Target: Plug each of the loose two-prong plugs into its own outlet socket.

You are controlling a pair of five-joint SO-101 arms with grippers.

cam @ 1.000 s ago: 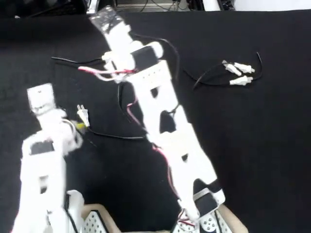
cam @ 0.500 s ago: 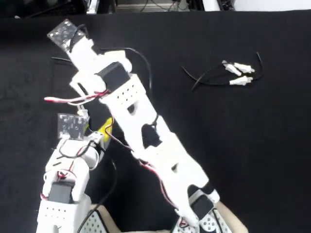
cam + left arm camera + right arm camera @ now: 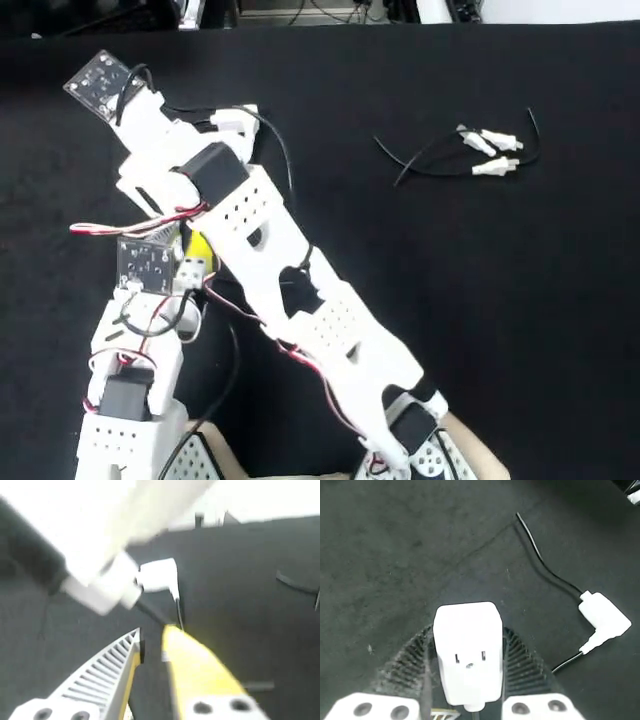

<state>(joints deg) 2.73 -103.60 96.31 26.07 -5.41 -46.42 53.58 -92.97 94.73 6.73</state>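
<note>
The right gripper [image 3: 467,632] clamps the outlet socket [image 3: 466,652]; I should square its slots to a loose plug [image 3: 604,621]. The left gripper [image 3: 152,632]: I cannot tell.

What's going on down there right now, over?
Right gripper shut on outlet socket. Left gripper, can't tell if open or shut, plug lying just ahead, already plugged in. More plugs off to the side. Nothing between socket and plug.

Both arms are white plastic with black servo blocks; the right arm [image 3: 330,320] shows perforated panels, cut-outs and red and white wires, the left arm [image 3: 120,440] looping black cable. The left gripper [image 3: 151,636] pairs a white ribbed finger [image 3: 100,677] with a yellow finger [image 3: 200,675]; the right gripper [image 3: 467,630] has dark ribbed pads [image 3: 520,662] and round screw holes.
</note>
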